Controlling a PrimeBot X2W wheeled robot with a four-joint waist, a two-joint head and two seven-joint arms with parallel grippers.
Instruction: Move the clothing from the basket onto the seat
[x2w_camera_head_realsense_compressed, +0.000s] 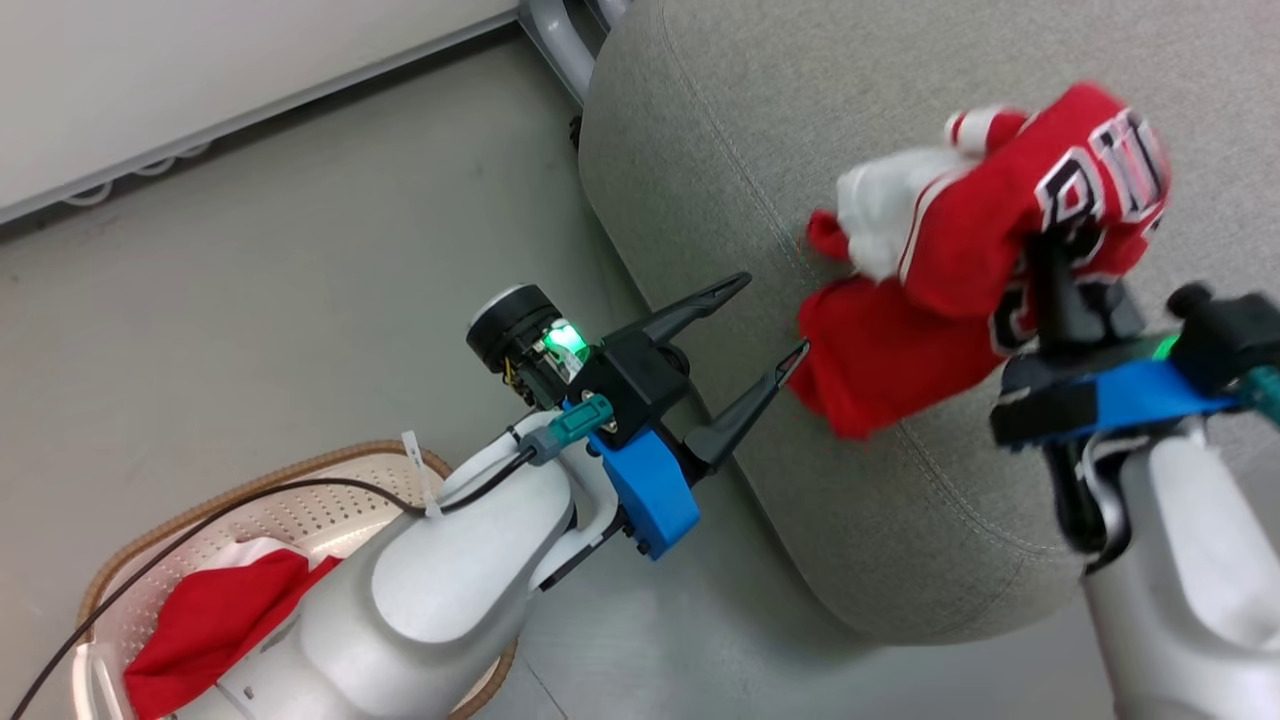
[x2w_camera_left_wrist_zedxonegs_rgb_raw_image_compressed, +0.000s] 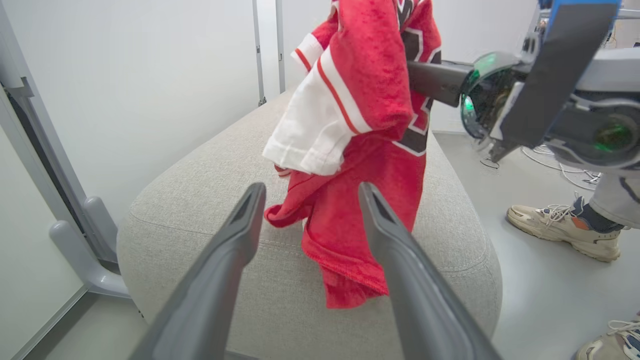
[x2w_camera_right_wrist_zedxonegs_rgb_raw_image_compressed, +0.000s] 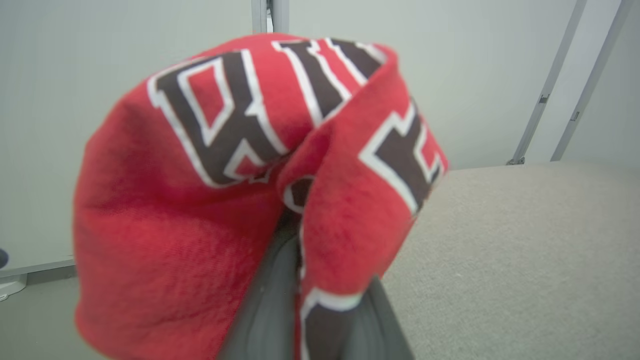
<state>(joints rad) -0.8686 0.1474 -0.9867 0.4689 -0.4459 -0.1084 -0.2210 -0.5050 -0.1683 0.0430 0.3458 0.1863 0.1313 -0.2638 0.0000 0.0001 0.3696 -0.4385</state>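
Note:
A red jersey (x2w_camera_head_realsense_compressed: 960, 260) with black-and-white lettering hangs from my right gripper (x2w_camera_head_realsense_compressed: 1045, 250), which is shut on it above the grey seat (x2w_camera_head_realsense_compressed: 720, 130). Its lower hem touches the seat's top (x2w_camera_left_wrist_zedxonegs_rgb_raw_image_compressed: 350, 280). In the right wrist view the jersey (x2w_camera_right_wrist_zedxonegs_rgb_raw_image_compressed: 210, 200) drapes over my fingers (x2w_camera_right_wrist_zedxonegs_rgb_raw_image_compressed: 272, 300). My left gripper (x2w_camera_head_realsense_compressed: 765, 325) stands open by the seat's edge, its fingertips just short of the hanging cloth (x2w_camera_left_wrist_zedxonegs_rgb_raw_image_compressed: 360, 125). A plain red garment (x2w_camera_head_realsense_compressed: 215, 625) lies in the cream basket (x2w_camera_head_realsense_compressed: 330, 500) at lower left, partly hidden by my left forearm.
A person's feet in pale sneakers (x2w_camera_left_wrist_zedxonegs_rgb_raw_image_compressed: 565, 230) stand on the floor beyond the seat's right side. Grey metal frame posts (x2w_camera_left_wrist_zedxonegs_rgb_raw_image_compressed: 85, 230) rise by the wall left of the seat. Grey floor (x2w_camera_head_realsense_compressed: 300, 300) lies between basket and seat.

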